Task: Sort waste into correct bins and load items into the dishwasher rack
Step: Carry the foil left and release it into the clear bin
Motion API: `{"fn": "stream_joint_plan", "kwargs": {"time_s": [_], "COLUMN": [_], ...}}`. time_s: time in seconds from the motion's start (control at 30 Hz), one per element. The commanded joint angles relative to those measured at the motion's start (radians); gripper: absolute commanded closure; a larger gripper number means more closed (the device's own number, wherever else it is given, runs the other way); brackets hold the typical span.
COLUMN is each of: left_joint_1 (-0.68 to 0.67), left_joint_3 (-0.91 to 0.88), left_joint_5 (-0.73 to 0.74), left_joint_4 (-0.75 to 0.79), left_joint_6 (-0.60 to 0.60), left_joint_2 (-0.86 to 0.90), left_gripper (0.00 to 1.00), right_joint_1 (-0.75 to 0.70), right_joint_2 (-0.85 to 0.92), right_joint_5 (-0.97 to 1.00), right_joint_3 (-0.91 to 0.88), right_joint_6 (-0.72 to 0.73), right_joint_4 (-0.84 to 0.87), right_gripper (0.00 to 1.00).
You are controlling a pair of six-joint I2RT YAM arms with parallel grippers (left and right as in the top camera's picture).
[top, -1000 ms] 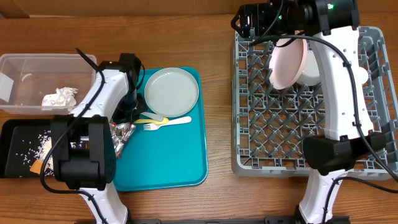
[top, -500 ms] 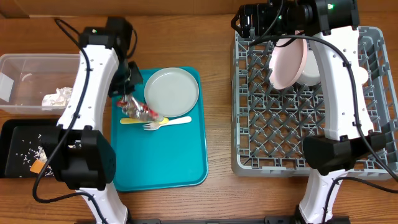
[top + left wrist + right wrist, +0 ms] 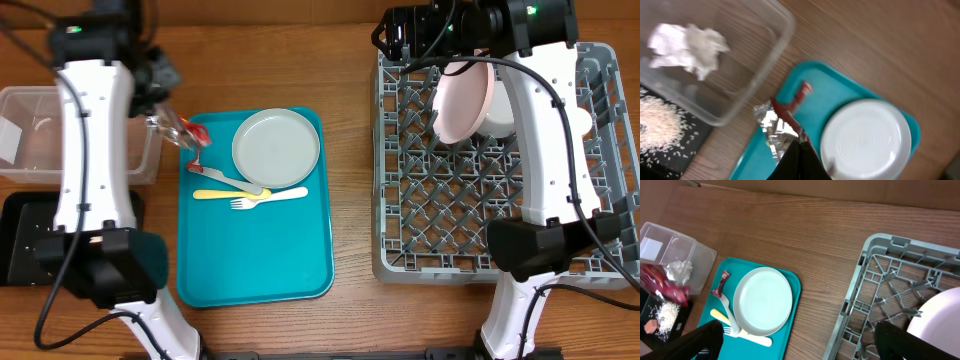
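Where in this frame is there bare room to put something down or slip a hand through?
Free: the near half of the teal tray, from the fork to its front rim; the wood strip between tray and dishwasher rack; the rack's dish-free front rows. Crowded: the left edge, where clear tub, black tray and the left end effector holding foil sit.

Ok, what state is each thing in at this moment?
left claw: shut on crumpled foil and a red wrapper, held in the air
right claw: open, empty
pink plate: upright in dishwasher rack
white plate: flat on teal tray
yellow spoon: lying on teal tray
napkin: crumpled, in clear tub
rice: loose in black tray
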Motion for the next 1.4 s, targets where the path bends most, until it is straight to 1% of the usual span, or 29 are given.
{"fn": "stream_joint_plan", "kwargs": {"time_s": [0.0,0.2,0.4,0.43,0.47,0.53,0.57,0.67,0.8,0.9,1.0,1.07,1.1,1.13,1.2,1.23,1.3,1.33,1.37], "left_joint_1": [0.133,0.283,0.360,0.366,0.372,0.378,0.378,0.379,0.378,0.378,0.374,0.364,0.355,0.341,0.304,0.281,0.213,0.180,0.148], "left_joint_3": [0.019,0.019,0.017,0.017,0.017,0.017,0.017,0.017,0.017,0.017,0.017,0.017,0.017,0.017,0.017,0.017,0.017,0.017,0.016], "left_joint_5": [-0.016,-0.011,-0.019,-0.020,-0.021,-0.027,-0.035,-0.056,-0.019,0.102,0.294,0.382,0.418,0.448,0.457,0.446,0.378,0.329,0.272], "left_joint_4": [0.040,0.140,0.247,0.262,0.280,0.295,0.298,0.296,0.260,0.215,0.178,0.159,0.148,0.135,0.104,0.086,0.045,0.028,0.018], "left_joint_6": [-0.032,-0.032,-0.028,-0.028,-0.028,-0.027,-0.027,-0.022,-0.009,0.034,0.073,0.086,0.097,0.116,0.145,0.159,0.174,0.172,0.163], "left_joint_2": [-0.023,-0.018,-0.018,-0.018,-0.018,-0.018,-0.018,-0.018,-0.018,-0.019,-0.019,-0.019,-0.019,-0.019,-0.018,-0.018,-0.018,-0.018,-0.018], "left_gripper": [0.96,0.96,0.96,0.85,0.56,0.09,0.00,0.00,0.00,0.00,0.00,0.01,0.03,0.08,0.16,0.16,0.16,0.18,0.25], "right_joint_1": [-0.002,-0.002,-0.002,-0.002,-0.002,-0.002,-0.002,-0.002,-0.002,-0.002,-0.002,-0.002,-0.002,-0.002,-0.002,-0.002,-0.002,-0.002,-0.002], "right_joint_2": [-0.016,-0.016,-0.016,-0.016,-0.016,-0.016,-0.016,-0.016,-0.016,-0.016,-0.016,-0.016,-0.016,-0.016,-0.016,-0.016,-0.016,-0.016,-0.016], "right_joint_5": [0.008,0.008,0.008,0.008,0.008,0.008,0.008,0.008,0.008,0.008,0.008,0.008,0.008,0.008,0.008,0.008,0.008,0.008,0.008], "right_joint_3": [-0.001,-0.001,-0.001,-0.001,-0.001,-0.001,-0.001,-0.001,-0.001,-0.001,-0.001,-0.001,-0.001,-0.001,-0.001,-0.001,-0.001,-0.001,-0.001], "right_joint_6": [-0.005,-0.005,-0.005,-0.005,-0.005,-0.005,-0.005,-0.005,-0.005,-0.005,-0.005,-0.005,-0.005,-0.005,-0.005,-0.005,-0.005,-0.005,-0.005], "right_joint_4": [0.004,0.004,0.004,0.004,0.004,0.004,0.004,0.004,0.004,0.004,0.004,0.004,0.004,0.004,0.004,0.004,0.004,0.004,0.004], "right_gripper": [0.00,0.00,0.00,0.00,0.00,0.00,0.00,0.00,0.00,0.00,0.00,0.00,0.00,0.00,0.00,0.00,0.00,0.00,0.00]}}
